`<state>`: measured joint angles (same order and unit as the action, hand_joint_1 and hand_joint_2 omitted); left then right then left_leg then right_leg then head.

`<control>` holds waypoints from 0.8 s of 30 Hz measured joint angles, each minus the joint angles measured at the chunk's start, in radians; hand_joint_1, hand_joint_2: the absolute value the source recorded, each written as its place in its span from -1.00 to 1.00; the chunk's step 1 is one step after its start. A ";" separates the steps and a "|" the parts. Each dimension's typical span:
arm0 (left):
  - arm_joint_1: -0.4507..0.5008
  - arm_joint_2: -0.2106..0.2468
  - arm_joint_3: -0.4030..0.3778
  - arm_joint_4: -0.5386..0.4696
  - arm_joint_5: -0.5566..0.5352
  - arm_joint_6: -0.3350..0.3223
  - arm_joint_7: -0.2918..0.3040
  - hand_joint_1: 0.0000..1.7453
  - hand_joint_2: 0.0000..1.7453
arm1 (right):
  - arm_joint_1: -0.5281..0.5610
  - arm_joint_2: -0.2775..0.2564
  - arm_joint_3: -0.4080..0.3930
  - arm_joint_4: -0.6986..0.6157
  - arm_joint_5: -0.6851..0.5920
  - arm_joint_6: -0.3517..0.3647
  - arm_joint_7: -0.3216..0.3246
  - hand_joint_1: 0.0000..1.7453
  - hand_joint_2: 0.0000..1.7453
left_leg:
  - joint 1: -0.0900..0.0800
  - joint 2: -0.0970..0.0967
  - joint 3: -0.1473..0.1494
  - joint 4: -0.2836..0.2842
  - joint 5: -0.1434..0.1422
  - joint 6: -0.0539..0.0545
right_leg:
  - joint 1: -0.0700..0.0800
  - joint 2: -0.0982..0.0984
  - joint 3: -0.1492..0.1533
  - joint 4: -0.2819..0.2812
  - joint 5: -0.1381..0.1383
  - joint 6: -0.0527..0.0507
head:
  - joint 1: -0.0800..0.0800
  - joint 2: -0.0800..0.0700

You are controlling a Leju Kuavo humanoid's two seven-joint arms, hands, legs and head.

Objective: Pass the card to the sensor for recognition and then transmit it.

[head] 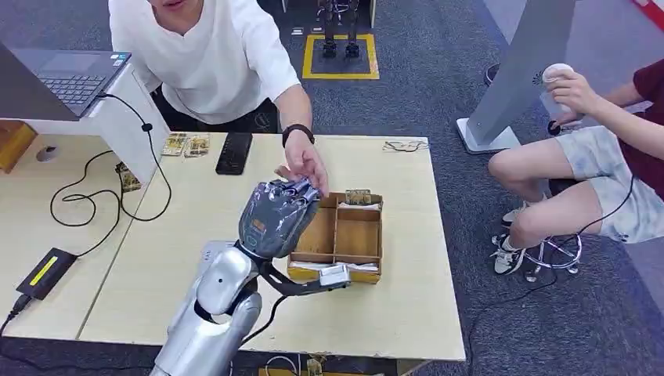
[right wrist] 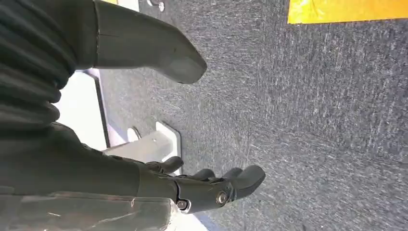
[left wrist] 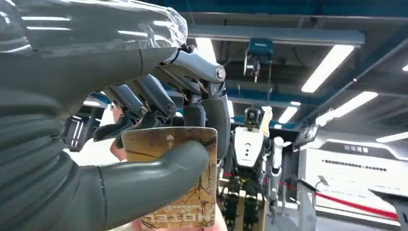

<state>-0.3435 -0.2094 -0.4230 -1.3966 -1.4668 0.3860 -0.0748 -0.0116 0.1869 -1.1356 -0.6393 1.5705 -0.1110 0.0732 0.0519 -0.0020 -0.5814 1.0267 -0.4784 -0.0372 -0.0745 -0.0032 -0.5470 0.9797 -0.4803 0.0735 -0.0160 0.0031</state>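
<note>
The left hand (head: 278,215) is raised over the pale wooden bench (head: 196,235), pinching a brown card (left wrist: 175,178) between thumb and fingers (left wrist: 144,96). A person in a white shirt (head: 203,55) leans across the bench, one hand (head: 305,168) reaching down right at the robot's fingertips. Below sits a wooden box (head: 341,235) with compartments, near the bench's right end. A black phone (head: 234,152) and a few cards (head: 186,144) lie at the far edge; a laptop (head: 66,78) stands on a white riser to the left. Grey carpet (head: 438,94) covers the floor. Another person (head: 595,172) sits at right. The right hand (right wrist: 192,183) hangs over the carpet, fingers loosely apart, holding nothing.
</note>
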 joint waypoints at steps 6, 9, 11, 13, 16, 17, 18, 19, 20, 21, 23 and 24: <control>-0.039 -0.008 0.011 0.002 -0.008 -0.021 0.020 1.00 1.00 | -0.006 -0.014 0.008 0.027 0.000 -0.013 -0.001 -1.00 1.00 | 0.000 0.000 0.000 0.000 0.000 0.000 | 0.000 0.000 -0.001 0.000 0.000 0.000 | 0.000 0.000; -0.074 -0.014 0.015 0.019 0.000 -0.041 0.037 1.00 1.00 | -0.011 -0.022 0.011 0.046 0.000 -0.023 -0.001 -1.00 1.00 | 0.000 0.000 0.000 0.000 0.000 0.000 | 0.000 0.000 -0.001 0.000 0.000 0.000 | 0.000 0.000; -0.093 -0.022 0.021 0.037 0.007 -0.053 0.039 1.00 1.00 | -0.014 -0.026 0.011 0.057 0.000 -0.025 -0.001 -1.00 1.00 | 0.000 0.000 0.000 0.000 0.000 0.000 | 0.000 0.000 -0.001 0.000 0.000 0.000 | 0.000 0.000; -0.109 -0.027 0.024 0.053 0.008 -0.059 0.045 1.00 1.00 | -0.016 -0.031 0.011 0.064 0.000 -0.026 -0.001 -1.00 1.00 | 0.000 0.000 0.000 0.000 0.000 0.000 | 0.000 0.000 -0.001 0.000 0.000 0.000 | 0.000 0.000; -0.123 -0.033 0.028 0.071 -0.005 -0.064 0.054 1.00 1.00 | -0.016 -0.035 0.011 0.069 0.000 -0.025 0.000 -1.00 1.00 | 0.000 0.000 0.000 0.000 0.000 0.000 | 0.000 0.000 -0.001 0.000 0.000 0.000 | 0.000 0.000; -0.125 -0.034 0.027 0.076 -0.022 -0.063 0.056 1.00 1.00 | -0.016 -0.035 0.011 0.069 0.000 -0.024 0.002 -1.00 1.00 | 0.000 0.000 0.000 0.000 0.000 0.000 | 0.000 0.000 -0.001 0.000 0.000 0.000 | 0.000 0.000; -0.127 -0.034 0.027 0.082 -0.041 -0.060 0.060 1.00 1.00 | -0.016 -0.037 0.011 0.069 0.000 -0.024 0.004 -1.00 1.00 | 0.000 0.000 0.000 0.000 0.000 0.000 | 0.000 0.000 -0.001 0.000 0.000 0.000 | 0.000 0.000; -0.127 -0.037 0.027 0.087 -0.049 -0.055 0.062 1.00 1.00 | -0.016 -0.038 0.012 0.070 0.000 -0.024 0.008 -1.00 1.00 | 0.000 0.000 0.000 0.000 0.000 0.000 | 0.000 0.000 -0.001 0.000 0.000 0.000 | 0.000 0.000; -0.127 -0.041 0.026 0.090 -0.051 -0.054 0.064 1.00 1.00 | -0.016 -0.039 0.013 0.071 0.000 -0.025 0.009 -1.00 1.00 | 0.000 0.000 0.000 0.000 0.000 0.000 | 0.000 0.000 -0.001 0.000 0.000 0.000 | 0.000 0.000; -0.127 -0.044 0.024 0.092 -0.052 -0.053 0.066 1.00 1.00 | -0.016 -0.040 0.013 0.071 0.000 -0.025 0.011 -1.00 1.00 | 0.000 0.000 0.000 0.000 0.000 0.000 | 0.000 0.000 -0.001 0.000 0.000 0.000 | 0.000 0.000; -0.127 -0.050 0.022 0.095 -0.052 -0.053 0.067 1.00 1.00 | -0.016 -0.041 0.014 0.073 0.000 -0.025 0.011 -1.00 1.00 | 0.000 0.000 -0.001 0.000 0.000 0.000 | 0.000 0.000 -0.001 0.000 0.000 0.000 | 0.000 0.000; -0.127 -0.051 0.021 0.097 -0.052 -0.053 0.067 0.46 1.00 | -0.016 -0.042 0.014 0.074 0.000 -0.025 0.011 -1.00 1.00 | 0.000 0.000 -0.001 0.000 0.000 0.000 | 0.000 0.000 -0.001 0.000 0.000 0.000 | 0.000 0.000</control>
<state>-0.4702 -0.2602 -0.4021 -1.2993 -1.5187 0.3330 -0.0080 -0.0277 0.1453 -1.1212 -0.5653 1.5705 -0.1362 0.0839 0.0519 -0.0018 -0.5819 1.0269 -0.4787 -0.0373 -0.0745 -0.0028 -0.5485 0.9797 -0.4804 0.0735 -0.0164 0.0030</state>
